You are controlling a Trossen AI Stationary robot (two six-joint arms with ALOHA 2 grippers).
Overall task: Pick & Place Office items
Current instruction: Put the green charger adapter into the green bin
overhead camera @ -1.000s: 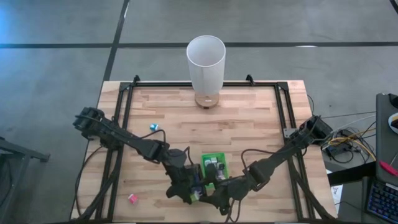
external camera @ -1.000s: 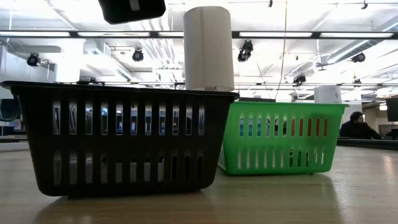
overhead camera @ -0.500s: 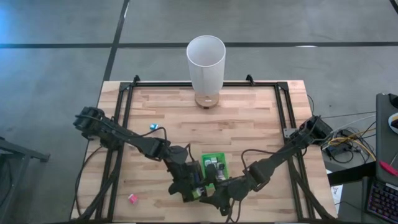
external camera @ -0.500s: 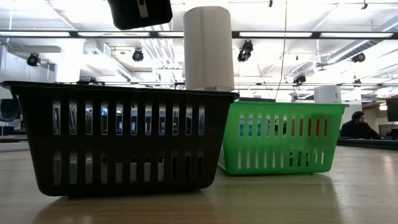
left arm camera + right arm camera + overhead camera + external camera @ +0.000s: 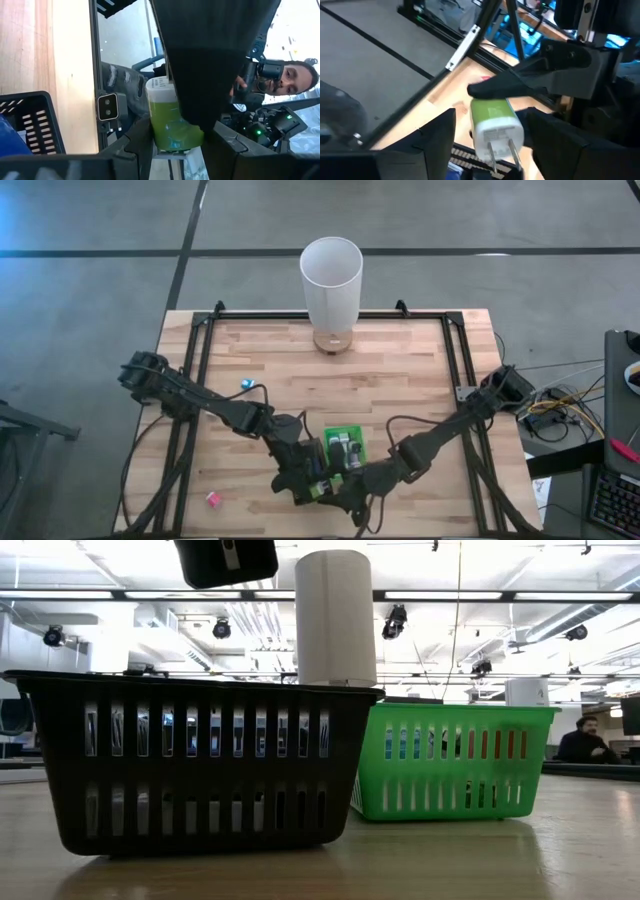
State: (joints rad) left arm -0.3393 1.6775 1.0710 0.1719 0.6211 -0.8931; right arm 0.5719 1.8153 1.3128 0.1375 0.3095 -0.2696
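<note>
My left gripper is shut on a green and white charger plug, held up near the table's front edge by the green tray. My right gripper faces it, open. Its two fingers stand on either side of the plug's white, pronged end; I cannot tell whether they touch it. In the left wrist view a dark part of the right arm covers much of the plug. A teal item and a pink item lie loose on the wood. My left gripper pinches the plug's green end between its two fingers. One finger lies over the green end in the right wrist view. The plug is lifted clear, and its white end with the two prongs sticks out toward my right gripper.
A tall white cylinder stands at the table's far edge. A black tray stands beside the green tray, which holds several small items. A black metal frame runs along the table's sides. A person is beyond the table.
</note>
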